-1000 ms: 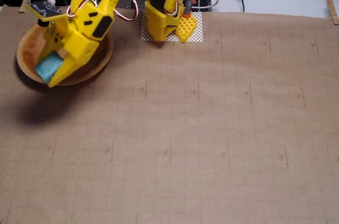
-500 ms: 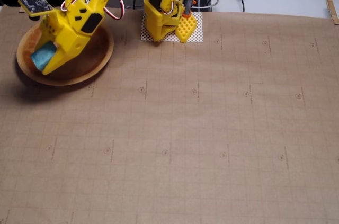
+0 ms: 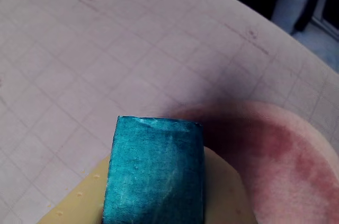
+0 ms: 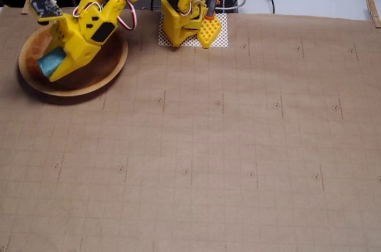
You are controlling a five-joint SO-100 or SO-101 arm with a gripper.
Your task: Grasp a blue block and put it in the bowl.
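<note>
Yellow plastic, the 2-fingered gripper [image 4: 50, 68] hung over the wide, shallow orange-brown wooden bowl [image 4: 98, 78] at the table's far left, clamped on the small teal foam block [image 4: 49, 62]. The wrist view showed that block [image 3: 154, 173] between both fingers [image 3: 225, 192].

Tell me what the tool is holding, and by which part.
The tool holds the blue block by its opposite sides, above the bowl.
</note>
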